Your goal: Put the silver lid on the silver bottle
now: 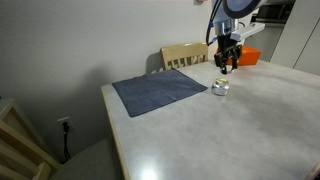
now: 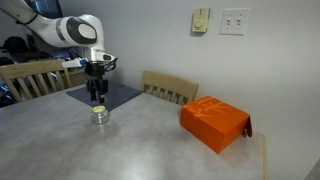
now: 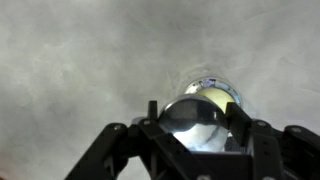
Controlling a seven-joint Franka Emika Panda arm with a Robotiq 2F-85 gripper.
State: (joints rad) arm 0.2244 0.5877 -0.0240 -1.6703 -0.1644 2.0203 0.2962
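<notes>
Wrist view: Robotiq gripper [image 3: 195,115] is seen entering from the bottom edge, fingers closed in on a round shiny silver lid [image 3: 193,130] pinched between them. Just past the lid, the small squat silver metal bottle [image 3: 217,92] with a pale top is seen standing on the pale grey mottled table [image 3: 70,70]. Whether lid and bottle touch cannot be told from this view. In both exterior views the gripper [image 1: 226,67] [image 2: 97,96] is held pointing straight down, right above the bottle [image 1: 221,87] [image 2: 100,113], with a small gap visible between fingertips and bottle. The bottle is placed upright on bare table [image 1: 230,130] [image 2: 140,150], just beside the corner of a flat blue-grey cloth [image 1: 160,92] [image 2: 118,95]. A bright orange box [image 2: 213,123] [image 1: 249,57] is set well apart from the bottle. A light wooden chair [image 1: 184,55] [image 2: 170,88] is pushed up to the table edge near the cloth.
</notes>
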